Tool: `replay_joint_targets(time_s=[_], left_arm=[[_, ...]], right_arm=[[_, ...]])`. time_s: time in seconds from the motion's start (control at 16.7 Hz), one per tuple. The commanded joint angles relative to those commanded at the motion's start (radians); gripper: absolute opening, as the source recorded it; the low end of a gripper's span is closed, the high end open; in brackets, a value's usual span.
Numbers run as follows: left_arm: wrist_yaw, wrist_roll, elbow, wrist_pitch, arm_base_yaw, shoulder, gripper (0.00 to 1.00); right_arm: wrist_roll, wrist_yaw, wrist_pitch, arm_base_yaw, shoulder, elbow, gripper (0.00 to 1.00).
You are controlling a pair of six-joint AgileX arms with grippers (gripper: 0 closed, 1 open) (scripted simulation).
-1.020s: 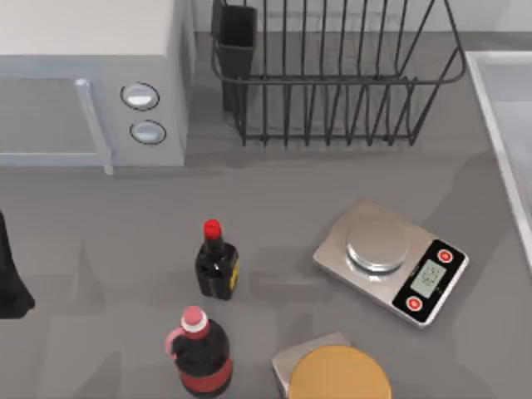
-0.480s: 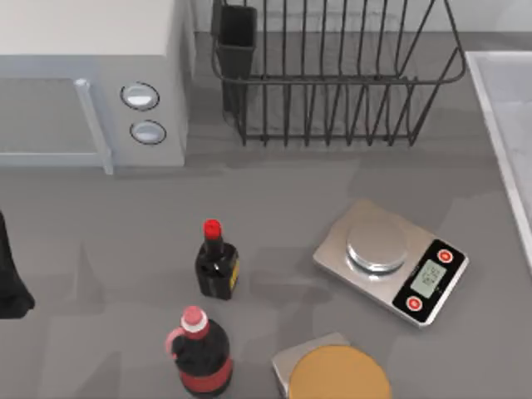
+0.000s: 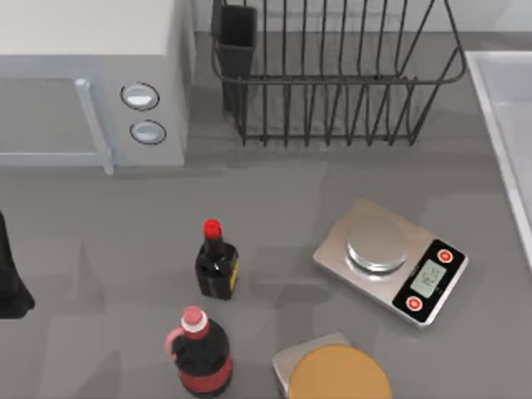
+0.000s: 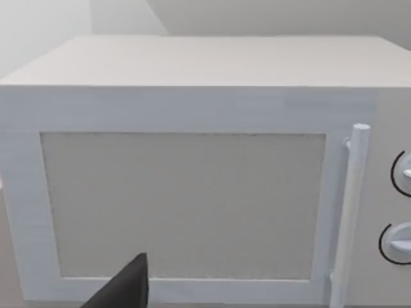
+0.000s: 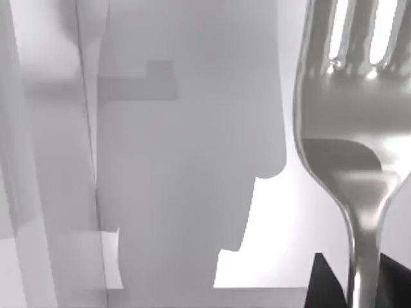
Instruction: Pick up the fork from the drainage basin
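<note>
The right claw (image 5: 359, 282) shows at the edge of the right wrist view, where its two dark fingers (image 5: 324, 285) sit on both sides of the fork (image 5: 350, 128)'s thin handle. It is pinching the fork. The fork's long shape runs straight out from the claw, with the wide end and its prongs far from the fingers. So the fork is already in the right claw, and the right arm is the one that has it. Behind the fork is the pale, smooth floor of the drainage basin (image 5: 186, 160), with a big soft shadow on it. I think the next move is just to lift it straight up and keep the pinch tight, since the handle is thin and shiny and could slip.

The left arm (image 3: 10, 278) is parked at the left edge of the tabletop (image 3: 274, 191). One dark finger of the left claw (image 4: 125, 289) pokes into the left wrist view, facing the microwave (image 4: 192, 186) door. I cannot tell if that claw is spread or pressed together.

From above, the microwave sits at the back left, the dish rack (image 3: 332, 75) is beside it, and the edge of the basin is at the far right. Nearer are the kitchen scale (image 3: 391, 259), two dark bottles (image 3: 216, 270) and a round yellow lid (image 3: 339, 374).

Nothing on the tabletop has moved from a second ago, and the left arm is in the same spot.
</note>
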Motion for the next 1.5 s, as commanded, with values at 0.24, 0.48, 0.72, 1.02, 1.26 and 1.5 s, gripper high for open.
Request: replay_joint_targets(time_s=[0.24,0.48,0.72,1.02,1.26,1.5], left_arm=[[0.0,0.0,0.0,0.0,0.0,0.0,1.0],[0.0,0.0,0.0,0.0,0.0,0.0,1.0],[0.0,0.0,0.0,0.0,0.0,0.0,1.0],[0.0,0.0,0.0,0.0,0.0,0.0,1.0],[0.0,0.0,0.0,0.0,0.0,0.0,1.0],[0.0,0.0,0.0,0.0,0.0,0.0,1.0]], right_arm=[[0.188,0.002,-0.073,0.191,-0.055,0.002,0.0],[0.46,0.005,-0.162,0.47,-0.134,-0.004,0.0],[0.612,0.008,-0.22,0.623,-0.198,-0.016,0.0],[0.64,0.033,-0.223,0.616,-0.197,-0.017,0.0],[0.643,0.032,-0.162,0.609,-0.201,-0.071,0.0],[0.66,0.029,-0.011,0.621,-0.224,-0.211,0.0]])
